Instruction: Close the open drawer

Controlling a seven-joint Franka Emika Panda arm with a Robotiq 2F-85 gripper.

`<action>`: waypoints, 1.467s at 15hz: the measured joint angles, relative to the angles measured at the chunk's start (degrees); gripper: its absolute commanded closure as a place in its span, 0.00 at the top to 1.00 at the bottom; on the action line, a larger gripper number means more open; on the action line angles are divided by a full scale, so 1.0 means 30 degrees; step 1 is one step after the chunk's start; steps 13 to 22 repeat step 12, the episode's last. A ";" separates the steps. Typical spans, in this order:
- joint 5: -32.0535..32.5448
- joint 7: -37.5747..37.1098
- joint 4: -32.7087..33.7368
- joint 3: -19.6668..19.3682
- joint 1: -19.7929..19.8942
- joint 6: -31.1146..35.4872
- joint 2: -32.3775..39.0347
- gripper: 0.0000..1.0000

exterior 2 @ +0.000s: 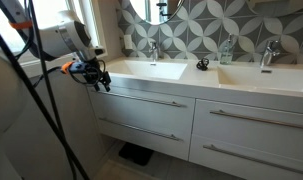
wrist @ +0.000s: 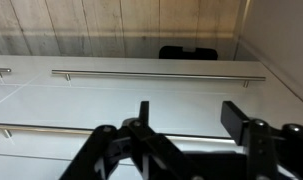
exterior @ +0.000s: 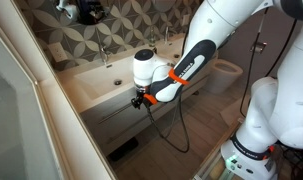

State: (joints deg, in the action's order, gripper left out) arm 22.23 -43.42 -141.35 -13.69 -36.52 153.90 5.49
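Note:
The vanity's upper drawer (exterior 2: 141,104) under the white sink is pale grey-white and carries a long metal bar handle. Its front looks almost flush with the neighbouring fronts, and none of its inside shows. It also shows in an exterior view (exterior: 106,112) and fills the wrist view (wrist: 151,95). My gripper (exterior 2: 98,82) is open and empty, right at the top end of that drawer front, just below the counter edge. It shows in an exterior view (exterior: 139,100) and in the wrist view (wrist: 191,125), with both black fingers spread over the front.
A lower drawer (exterior 2: 141,130) and two more drawers (exterior 2: 251,118) share the vanity. Two basins with taps (exterior 2: 153,48) sit on top. A dark flat object (exterior 2: 136,153) lies on the wood floor below. A toilet (exterior: 226,72) stands beyond. A wall (exterior 2: 31,130) is close beside the arm.

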 measured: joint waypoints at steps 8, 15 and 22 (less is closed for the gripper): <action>-0.6770 0.6079 -0.2505 0.5126 0.5426 -0.2741 -0.5828 1.00; -0.7191 0.6568 -0.2779 0.5296 0.5633 -0.2851 -0.6235 1.00; -0.7191 0.6568 -0.2779 0.5296 0.5633 -0.2851 -0.6235 1.00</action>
